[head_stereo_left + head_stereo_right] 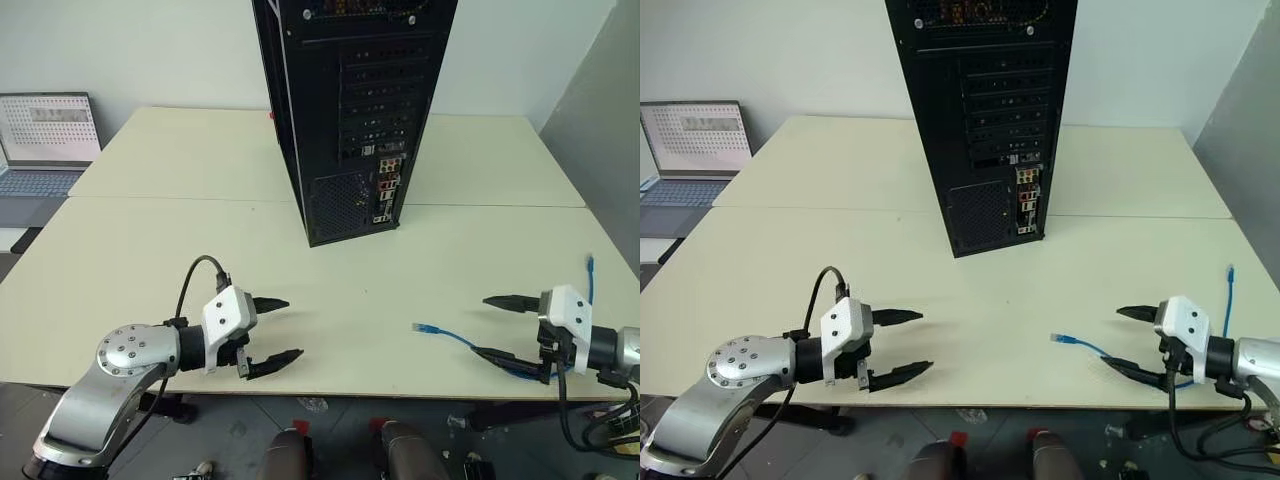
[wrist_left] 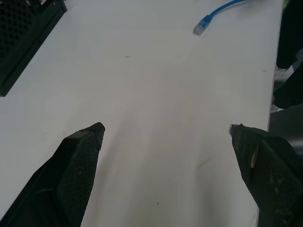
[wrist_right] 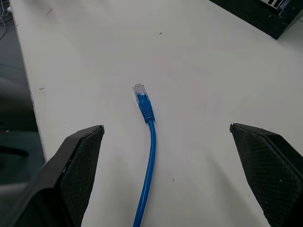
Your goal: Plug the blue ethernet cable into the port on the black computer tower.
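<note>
Two-armed humanoid at a pale cream table, start of a cable job: the thin bright-blue ethernet cable (image 1: pixel 470 343) lies flat near the table's front edge on the robot's right, its small clear-blue plug (image 3: pixel 141 96) pointing toward the table's middle, w/ the cord running back under the right gripper (image 1: pixel 500 327) and a second plug end (image 1: pixel 590 265) sticking up beyond that wrist. The right gripper's two black fingers stand spread wide, holding nothing; seen along them from the right wrist, the plug sits just ahead of the tips and roughly centred betw. them, the cord's long axis running nearly straight along the gripper's own pointing line. That alignment is what the coming pick likely turns on: a short reach forward and down should put the fingers astride the cord just behind the plug, though a grip across the cord rather than along it may need a wrist roll. The left gripper (image 1: pixel 268 335), also spread wide and empty, hovers over bare table well apart from the plug, so the right arm is clearly the nearer. The tall black metal computer tower (image 1: pixel 345 110) stands upright at mid-table, rear face w/ perforated slot covers and small coloured sockets (image 1: pixel 386 185) turned toward the robot, well away from both grippers. A grey laptop (image 1: pixel 45 140) sits open off the table's far left.
</note>
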`<state>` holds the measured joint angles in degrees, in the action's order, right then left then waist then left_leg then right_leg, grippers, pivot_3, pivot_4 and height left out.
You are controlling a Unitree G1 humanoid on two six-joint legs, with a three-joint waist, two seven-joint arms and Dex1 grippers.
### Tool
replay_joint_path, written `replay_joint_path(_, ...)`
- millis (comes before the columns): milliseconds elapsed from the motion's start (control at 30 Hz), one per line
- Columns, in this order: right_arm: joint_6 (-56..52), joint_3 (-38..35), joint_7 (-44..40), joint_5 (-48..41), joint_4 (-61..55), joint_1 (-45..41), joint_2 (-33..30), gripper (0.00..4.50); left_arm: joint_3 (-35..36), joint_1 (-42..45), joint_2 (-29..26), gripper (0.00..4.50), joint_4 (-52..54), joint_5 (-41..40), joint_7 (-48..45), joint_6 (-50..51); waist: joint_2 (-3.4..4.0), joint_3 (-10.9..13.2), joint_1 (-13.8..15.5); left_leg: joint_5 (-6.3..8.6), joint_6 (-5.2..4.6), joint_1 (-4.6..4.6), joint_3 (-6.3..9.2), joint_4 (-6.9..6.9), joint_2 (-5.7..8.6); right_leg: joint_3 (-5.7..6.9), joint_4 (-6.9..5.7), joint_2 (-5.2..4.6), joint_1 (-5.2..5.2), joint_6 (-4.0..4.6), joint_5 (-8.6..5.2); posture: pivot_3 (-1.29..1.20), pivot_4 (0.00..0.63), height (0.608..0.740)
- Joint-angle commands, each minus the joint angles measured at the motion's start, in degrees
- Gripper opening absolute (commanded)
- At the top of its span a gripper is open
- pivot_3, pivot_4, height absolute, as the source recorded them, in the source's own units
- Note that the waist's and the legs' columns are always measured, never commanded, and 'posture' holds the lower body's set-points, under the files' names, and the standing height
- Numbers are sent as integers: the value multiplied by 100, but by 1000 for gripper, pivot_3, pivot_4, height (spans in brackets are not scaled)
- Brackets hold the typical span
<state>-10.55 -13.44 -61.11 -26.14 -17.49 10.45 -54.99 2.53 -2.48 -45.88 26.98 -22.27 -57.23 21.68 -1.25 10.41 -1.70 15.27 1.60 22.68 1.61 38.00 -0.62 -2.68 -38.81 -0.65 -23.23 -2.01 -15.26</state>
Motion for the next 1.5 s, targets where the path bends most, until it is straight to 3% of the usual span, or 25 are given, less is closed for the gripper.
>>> replay_joint_path(33, -92, -230, -35, 22, -100, 36, -81, 4500, -18, 14, -56, 4486, 234, -71, -92, -125, 0, 0, 0, 0, 0, 0, 0, 0, 0, 0, 0, 0, 0, 0, 0, 0, 150, 740)
replay_joint_path(300, -133, -204, 95, 271, -102, 173, 4, 4500, -221, 45, -83, 4486, 233, 224, -29, -175, 0, 0, -1, 0, 0, 0, 1, 0, 0, 0, -1, 0, 0, 3, 1, 0, 150, 740)
replay_joint_path(700, -180, 943, 576, 1101, 348, -491, 638, 4500, -623, 372, 120, 4486, -10, 647, 19, -710, -1, -1, -1, 0, 0, -2, -1, 2, -1, -2, -2, 3, 0, 18, 11, 0, 150, 740)
replay_joint_path(967, 97, 1256, 614, 1417, 902, -712, 824, 4500, -762, 523, 208, 4486, 39, 580, 25, -528, -2, -2, -3, 0, 0, -2, 1, 3, -2, 0, -4, 4, 1, 19, 11, 0, 150, 740)
replay_joint_path(1133, 349, 1324, 709, 1611, 1031, -728, 815, 3567, -786, 633, 239, 4500, 14, 565, 29, -463, -7, -5, -2, 0, 0, -2, 1, 5, -2, -1, -4, 4, 2, 19, 11, 0, 150, 740)
replay_joint_path(1500, 840, 1452, 677, 1955, 1226, -693, 703, 737, -801, 656, 219, 4500, 12, 595, 38, -363, -13, -10, -1, 0, 0, -6, 2, 5, -2, 0, -5, 4, 6, 19, 11, 0, 150, 740)
